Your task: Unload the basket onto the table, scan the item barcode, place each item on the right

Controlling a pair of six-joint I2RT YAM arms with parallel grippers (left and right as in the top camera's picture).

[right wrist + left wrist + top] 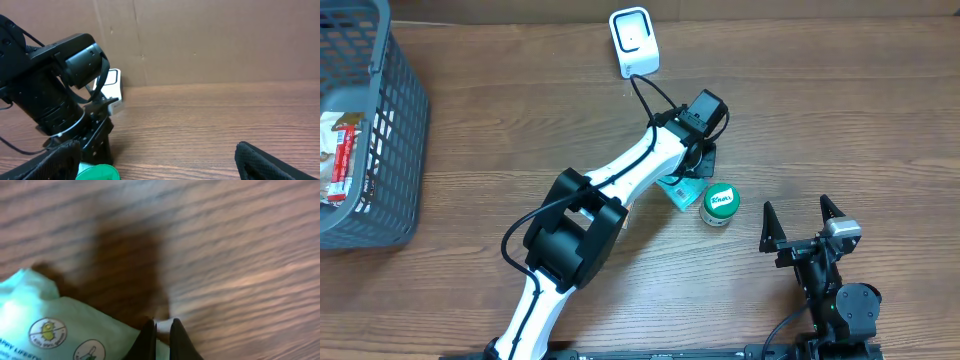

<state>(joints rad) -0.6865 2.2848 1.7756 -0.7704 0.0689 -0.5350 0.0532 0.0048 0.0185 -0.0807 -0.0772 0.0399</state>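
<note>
The left arm (620, 175) reaches diagonally across the surface, wrist bent down, and the left gripper (162, 326) points at the surface with its fingers pinched almost together. The right arm (835, 290) sits folded near its base, and the right gripper (797, 208) is spread wide.

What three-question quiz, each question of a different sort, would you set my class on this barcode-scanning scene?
1. True or false: the right gripper is open and empty.
2. In the overhead view, the green-lidded jar sits: A on, B left of, C right of the pale green packet.
3. What is the left gripper pinching?
Key: 1 true; 2 C; 3 the pale green packet.
</note>
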